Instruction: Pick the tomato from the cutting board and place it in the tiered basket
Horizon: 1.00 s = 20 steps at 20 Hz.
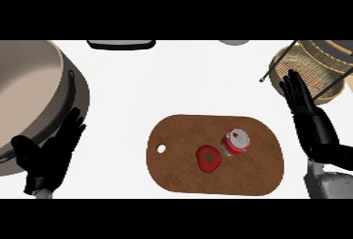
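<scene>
From the head view, a wicker tiered basket (312, 70) with dark metal rods stands at the upper right of the white table (179, 79); what shows of its woven bowl holds nothing that can be made out. At the far left a large grey pan (34, 93) with a wide rim fills the corner, and its visible inside is bare.

The tomato (208, 157) lies on the cutting board (186, 177), near its middle, red and rounded with a dark green star-shaped top. Just beside it, to the upper right and touching or nearly so, stands a red can (236, 142) with a silver lid. The board is brown, wood-grained, rounded at the corners, with a small hole near its left edge.

The right robot hand (308, 112) is open with straight fingers, holding nothing, off the board's right edge and just below the basket, apart from the tomato. The left robot hand (48, 156) is open too, fingers spread and empty, over the pan's rim, well apart from the tomato.

A dark tray-like edge (121, 44) and a grey round thing (235, 42) show at the top.
</scene>
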Available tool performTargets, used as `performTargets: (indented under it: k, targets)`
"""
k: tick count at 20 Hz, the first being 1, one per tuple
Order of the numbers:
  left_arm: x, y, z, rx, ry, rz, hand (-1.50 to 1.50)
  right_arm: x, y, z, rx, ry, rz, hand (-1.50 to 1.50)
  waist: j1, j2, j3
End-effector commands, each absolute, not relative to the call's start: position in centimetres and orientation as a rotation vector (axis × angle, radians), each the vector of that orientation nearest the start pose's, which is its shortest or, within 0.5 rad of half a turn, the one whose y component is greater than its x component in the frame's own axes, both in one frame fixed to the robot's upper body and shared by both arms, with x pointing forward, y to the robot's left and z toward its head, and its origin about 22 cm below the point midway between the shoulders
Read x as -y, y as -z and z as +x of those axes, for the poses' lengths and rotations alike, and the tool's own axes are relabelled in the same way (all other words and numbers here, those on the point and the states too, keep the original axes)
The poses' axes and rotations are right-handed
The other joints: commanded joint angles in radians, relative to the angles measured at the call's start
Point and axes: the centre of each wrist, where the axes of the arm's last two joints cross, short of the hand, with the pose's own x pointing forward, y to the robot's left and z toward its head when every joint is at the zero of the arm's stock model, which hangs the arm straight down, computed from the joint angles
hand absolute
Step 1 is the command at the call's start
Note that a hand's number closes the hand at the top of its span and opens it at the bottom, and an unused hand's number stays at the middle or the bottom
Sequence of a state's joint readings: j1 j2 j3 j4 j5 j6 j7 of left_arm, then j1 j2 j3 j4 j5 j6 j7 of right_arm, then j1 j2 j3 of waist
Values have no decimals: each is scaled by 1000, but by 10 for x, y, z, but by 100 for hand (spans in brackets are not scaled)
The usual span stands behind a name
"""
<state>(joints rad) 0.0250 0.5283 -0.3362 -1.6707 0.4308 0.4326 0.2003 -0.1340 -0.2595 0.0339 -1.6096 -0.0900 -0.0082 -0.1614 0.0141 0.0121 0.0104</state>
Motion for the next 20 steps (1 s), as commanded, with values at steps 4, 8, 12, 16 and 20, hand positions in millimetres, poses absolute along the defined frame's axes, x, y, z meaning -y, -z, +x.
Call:
performTargets:
  k: [4, 8, 12, 16, 20]
  targets:
    - [-299, -26, 222, 1267, 43, 257, 0, 207, 32, 251, 1594, 65, 543, 150, 39, 14, -2]
    - [-302, -9, 212, 1218, 69, 261, 0, 187, 41, 238, 1652, 354, 874, 150, 22, 6, 4]
    - [-340, -4, 221, 1208, 51, 274, 0, 192, 64, 220, 1661, 34, 389, -150, -15, -9, -13]
    - [-343, -3, 217, 1189, 69, 283, 0, 259, 55, 221, 1516, -439, 9, -150, -10, -10, -19]
    - [-345, -3, 220, 1199, 75, 277, 0, 265, 16, 252, 1436, -651, -137, -150, -6, -13, -15]
